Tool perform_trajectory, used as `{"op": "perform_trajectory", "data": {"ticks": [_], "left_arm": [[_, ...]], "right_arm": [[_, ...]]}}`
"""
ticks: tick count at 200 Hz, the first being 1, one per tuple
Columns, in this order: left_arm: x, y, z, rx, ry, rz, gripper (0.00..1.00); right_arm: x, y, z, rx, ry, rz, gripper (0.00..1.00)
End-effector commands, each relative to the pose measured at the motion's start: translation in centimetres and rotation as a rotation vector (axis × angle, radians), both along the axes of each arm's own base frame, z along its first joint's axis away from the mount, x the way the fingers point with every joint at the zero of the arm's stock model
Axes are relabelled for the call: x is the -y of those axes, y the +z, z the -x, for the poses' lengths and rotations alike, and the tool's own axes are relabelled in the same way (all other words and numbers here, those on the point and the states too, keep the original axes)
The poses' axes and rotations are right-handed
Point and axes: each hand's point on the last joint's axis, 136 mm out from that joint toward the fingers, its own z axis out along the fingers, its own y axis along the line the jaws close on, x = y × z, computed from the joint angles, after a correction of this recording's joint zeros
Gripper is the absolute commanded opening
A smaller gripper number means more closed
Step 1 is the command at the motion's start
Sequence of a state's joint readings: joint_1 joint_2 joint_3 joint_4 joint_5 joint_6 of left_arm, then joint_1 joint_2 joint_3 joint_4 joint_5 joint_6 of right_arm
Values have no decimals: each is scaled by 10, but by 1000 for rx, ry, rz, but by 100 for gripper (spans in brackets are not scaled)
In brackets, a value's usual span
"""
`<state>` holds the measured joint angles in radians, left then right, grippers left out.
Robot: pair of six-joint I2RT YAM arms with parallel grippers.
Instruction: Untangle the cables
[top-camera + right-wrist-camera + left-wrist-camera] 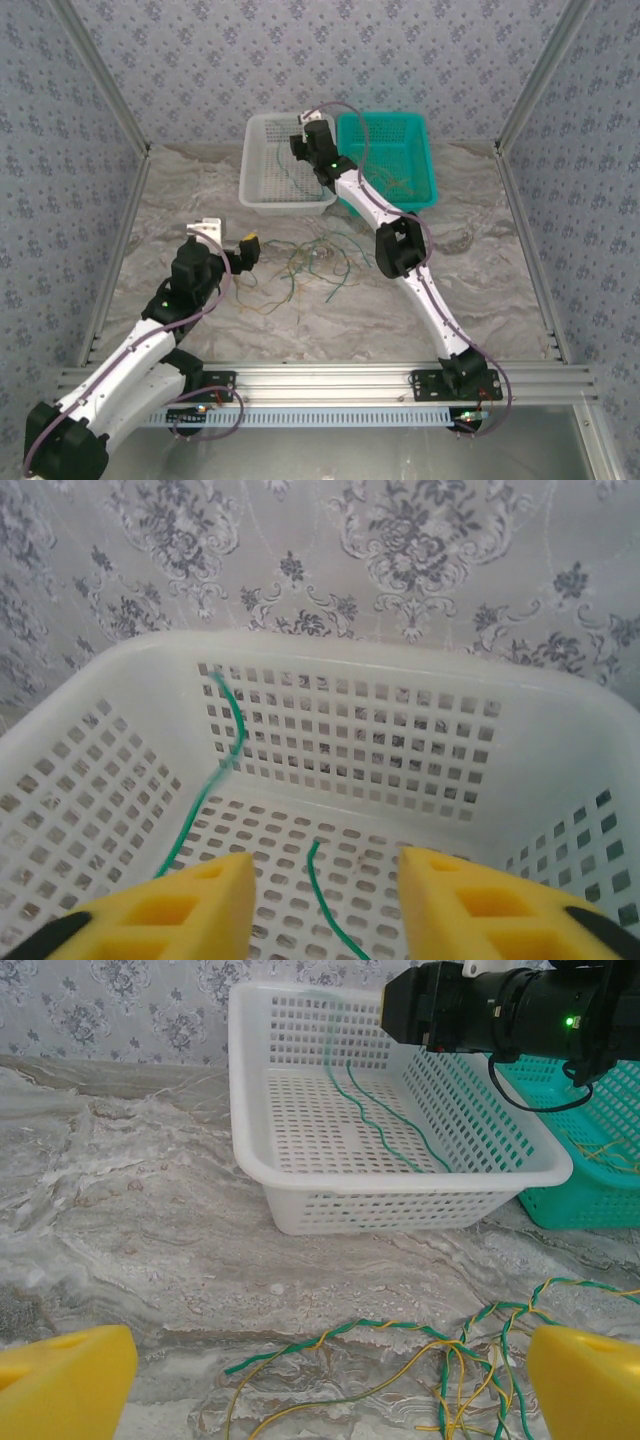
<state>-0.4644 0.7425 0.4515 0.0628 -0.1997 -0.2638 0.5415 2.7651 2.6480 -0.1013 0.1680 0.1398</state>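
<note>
A tangle of green and yellow cables [315,262] lies on the marble table in front of the baskets. In the left wrist view its twisted strands [450,1355] lie just ahead of my left gripper [325,1390], which is open wide and holds nothing. My right gripper [301,143] hovers over the white basket [262,190]. In the right wrist view that gripper [325,895] is open, and a green cable [322,895] lies on the basket floor below the gap. A second, blurred green cable [222,755] hangs down the basket's back wall near its left corner. Two green strands [385,1125] show inside the white basket [400,1205].
A teal basket [425,150] stands right of the white one and holds yellowish strands [400,183]. It also shows in the left wrist view as the teal basket [585,1200]. The right arm [400,245] crosses above the table beside the tangle. Patterned walls close off the back and sides.
</note>
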Motion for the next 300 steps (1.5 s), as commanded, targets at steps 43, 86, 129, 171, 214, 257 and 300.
{"op": "perform_trajectory", "data": {"ticks": [43,86,129,171,214,257,300], "left_arm": [[-4,24,-5,68,28,27,99],[8,31,-9,35,-20,34,99],[34,30,-19,-47,-128,37,99],[55,3,-23,-131,-209,24,90],[79,-23,-20,-192,-312,4,82],[120,-41,-23,-226,-436,-92,73],[137,-45,-33,-225,-447,-56,71]], "right_arm": [[-1,112,18,137,53,-35,56],[-8,187,69,184,113,16,66],[14,226,156,254,216,-73,74],[74,180,230,102,177,-112,76],[126,72,299,-111,211,-42,76],[171,-11,328,-286,231,-111,73],[177,-71,332,-462,273,-60,72]]}}
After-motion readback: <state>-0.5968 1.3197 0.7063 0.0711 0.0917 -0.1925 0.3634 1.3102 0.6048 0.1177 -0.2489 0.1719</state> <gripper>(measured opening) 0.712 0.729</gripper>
